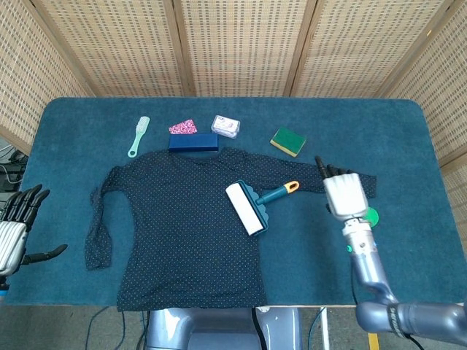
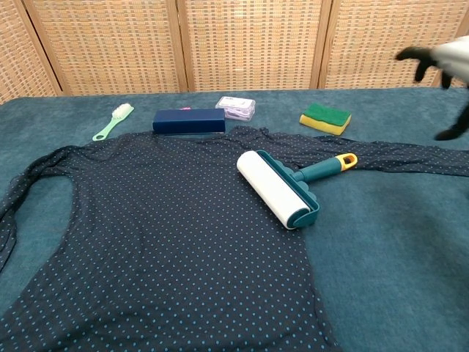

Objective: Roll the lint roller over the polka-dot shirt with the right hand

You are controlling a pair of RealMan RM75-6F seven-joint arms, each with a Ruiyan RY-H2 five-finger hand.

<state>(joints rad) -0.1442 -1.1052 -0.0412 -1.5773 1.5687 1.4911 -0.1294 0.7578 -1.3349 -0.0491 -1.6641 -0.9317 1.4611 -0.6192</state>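
- My left hand (image 1: pixel 16 232): far left of the polka-dot shirt (image 1: pixel 182 226), over the table edge, fingers spread, holding nothing
- Lint roller (image 1: pixel 252 205): lies on the shirt's right side, handle toward the right sleeve
- My right hand (image 1: pixel 344 195): over the right sleeve's end, well apart from the roller, fingers spread, empty

the right hand (image 1: pixel 344 195) has a pale grey, boxy plastic back and black fingers (image 1: pixel 320 165), on a glossy blue-grey metallic forearm (image 1: pixel 368 264) with a small green mark near the wrist. the left hand (image 1: pixel 14 230) likewise shows a ribbed light-grey back and slim black fingers.
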